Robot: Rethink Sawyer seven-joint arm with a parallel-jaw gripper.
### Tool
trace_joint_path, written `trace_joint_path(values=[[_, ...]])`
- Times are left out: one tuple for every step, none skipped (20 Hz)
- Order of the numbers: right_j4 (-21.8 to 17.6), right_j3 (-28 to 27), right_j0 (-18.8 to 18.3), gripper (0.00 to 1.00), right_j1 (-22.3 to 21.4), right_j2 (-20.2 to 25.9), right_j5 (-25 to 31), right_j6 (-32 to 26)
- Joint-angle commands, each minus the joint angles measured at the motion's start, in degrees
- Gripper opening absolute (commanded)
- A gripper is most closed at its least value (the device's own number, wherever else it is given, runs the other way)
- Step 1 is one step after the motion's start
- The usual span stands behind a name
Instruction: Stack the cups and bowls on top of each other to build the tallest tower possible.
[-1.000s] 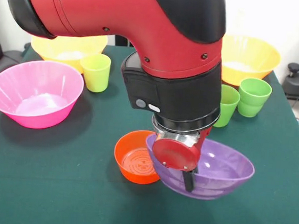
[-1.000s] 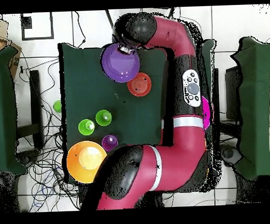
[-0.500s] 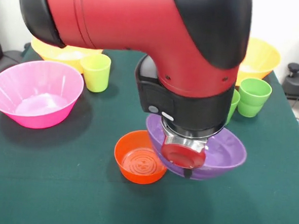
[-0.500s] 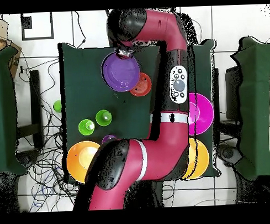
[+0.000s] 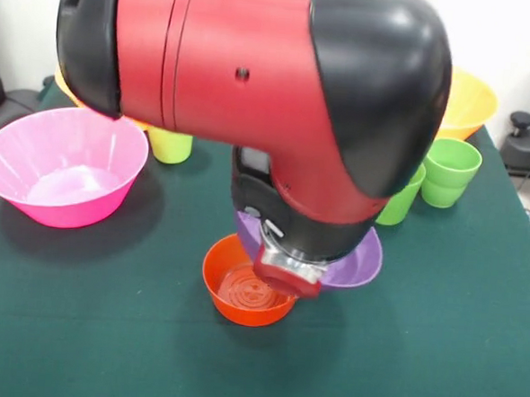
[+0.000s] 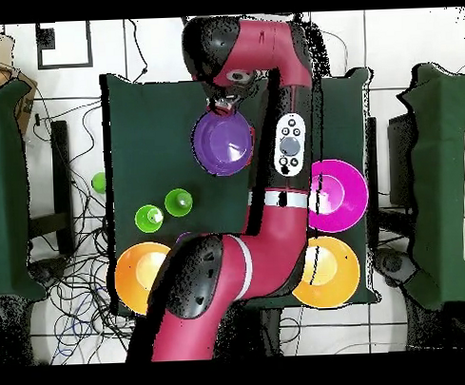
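- Carrying the purple bowl [image 5: 356, 263] over the small orange bowl [image 5: 241, 294], I am at the step of seating the wider bowl on the smaller one. The orange bowl sits upright on the green surface [image 5: 104, 333] nearest the front camera.
- My pincer [image 6: 224, 103] sits at the purple bowl's rim. The fingers are closed, pinching the rim. The bowl seems to hang off the surface with me, which suggests a grip.
- From above, the purple bowl [image 6: 222, 141] covers the orange one almost wholly. From the front it looks offset to one side, overlapping the orange rim.
- The next move, as I judge it, calls for centring the purple bowl, lowering it until it rests level, then letting go gently. A wide bowl on a small one could tip.
- Farther back wait the pink bowl [image 5: 60, 163], a yellow-green cup [image 5: 167, 145] and two green cups [image 5: 449, 171].
- Farthest, an orange-yellow bowl [image 5: 464, 103] stands behind the green cups.
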Motion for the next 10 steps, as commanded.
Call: trace_joint_path(values=[[-21.7,-3.1,-3.0,0.00,0.2,22.4,13.3,-16.1],[-24.3,-3.1,-3.4,0.00,0.0,24.7,14.1,-16.7],[-27.3,-3.1,-3.9,0.00,-0.1,27.6,14.5,-17.3],[-30.4,-3.2,-4.5,0.00,-0.2,30.7,15.1,-18.1],[-33.9,-3.2,-5.0,0.00,-0.1,33.9,16.1,-19.0],[-37.3,-3.3,-5.4,0.00,0.0,36.7,17.3,-19.9],[-40.4,-3.3,-5.9,0.00,0.1,39.5,18.3,-20.8],[-43.1,-3.3,-6.3,0.00,0.3,42.0,18.9,-21.5],[-45.2,-3.3,-6.8,0.00,0.5,44.4,19.1,-21.8],[-46.7,-3.2,-7.2,0.00,0.6,46.3,19.4,-22.1]])
